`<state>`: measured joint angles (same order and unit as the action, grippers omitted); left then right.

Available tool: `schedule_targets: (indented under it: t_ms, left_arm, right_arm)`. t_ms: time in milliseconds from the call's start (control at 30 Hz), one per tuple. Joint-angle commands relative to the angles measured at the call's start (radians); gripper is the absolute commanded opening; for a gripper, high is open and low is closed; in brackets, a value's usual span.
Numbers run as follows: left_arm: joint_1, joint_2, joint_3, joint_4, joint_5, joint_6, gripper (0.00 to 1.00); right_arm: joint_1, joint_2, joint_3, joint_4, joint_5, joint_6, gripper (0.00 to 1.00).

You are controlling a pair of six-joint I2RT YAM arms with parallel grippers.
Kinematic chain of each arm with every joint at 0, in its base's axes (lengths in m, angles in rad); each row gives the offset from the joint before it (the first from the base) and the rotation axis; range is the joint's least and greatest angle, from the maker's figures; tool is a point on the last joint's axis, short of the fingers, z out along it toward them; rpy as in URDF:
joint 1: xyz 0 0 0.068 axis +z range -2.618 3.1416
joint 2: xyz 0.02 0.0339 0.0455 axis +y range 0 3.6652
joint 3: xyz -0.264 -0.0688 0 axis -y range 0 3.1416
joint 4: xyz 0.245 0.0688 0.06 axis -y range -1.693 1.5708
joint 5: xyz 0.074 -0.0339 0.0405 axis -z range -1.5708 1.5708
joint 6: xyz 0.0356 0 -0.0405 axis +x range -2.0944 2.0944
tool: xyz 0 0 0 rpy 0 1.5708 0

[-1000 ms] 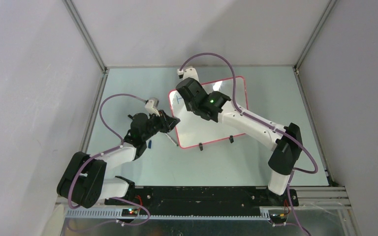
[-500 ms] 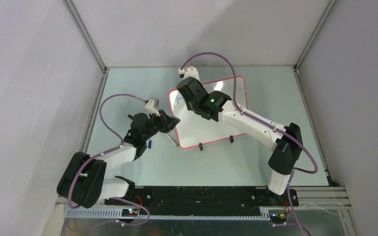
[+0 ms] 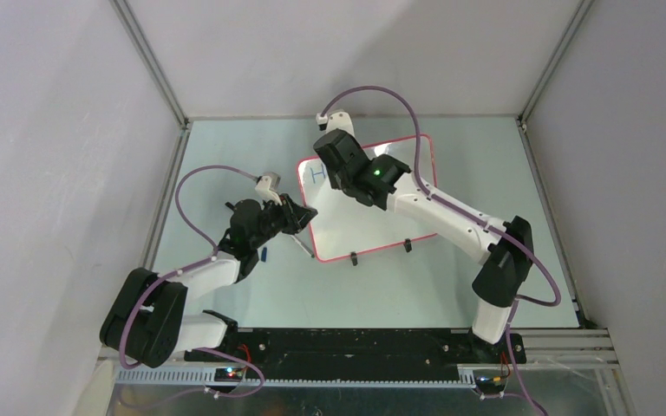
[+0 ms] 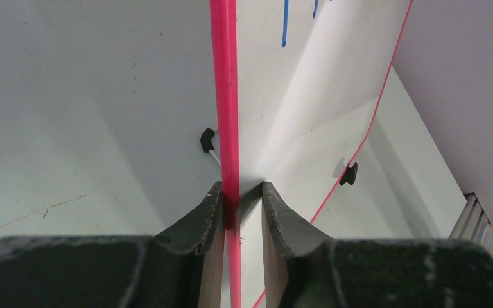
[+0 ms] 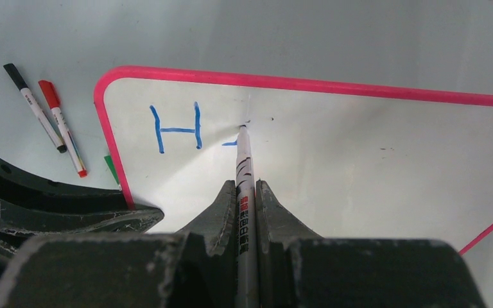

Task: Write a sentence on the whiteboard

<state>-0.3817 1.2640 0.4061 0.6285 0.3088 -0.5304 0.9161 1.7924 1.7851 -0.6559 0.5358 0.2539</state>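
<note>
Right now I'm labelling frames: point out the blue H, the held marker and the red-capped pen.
blue H [image 5: 178, 130]: right wrist view, on its crossbar.
held marker [image 5: 244, 163]: right wrist view, on its barrel.
red-capped pen [image 5: 63, 131]: right wrist view, mid-barrel.

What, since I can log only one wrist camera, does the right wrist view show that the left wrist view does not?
Only right wrist: the whole blue H, the right hand gripping the marker with its tip at the whiteboard just right of the H, plus a black pen and a red pen lying off the board.
Only left wrist: the left hand pinching the red frame edge-on, and two black feet.
Both: white surface, red frame, some blue strokes.
</note>
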Motion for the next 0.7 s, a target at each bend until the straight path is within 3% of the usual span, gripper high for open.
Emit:
schedule_targets:
  t_ms: [0, 667]
  left_arm:
    - [-0.004, -0.016, 0.017, -0.014, -0.045, 0.051, 0.08]
    - [-0.006, -0.021, 0.018, -0.021, -0.051, 0.056, 0.08]
  right_arm:
    - [-0.004, 0.021, 0.052, 0.008, 0.010, 0.000, 0.00]
    - [0.011, 0.043, 0.068, -0.012, -0.041, -0.005, 0.00]
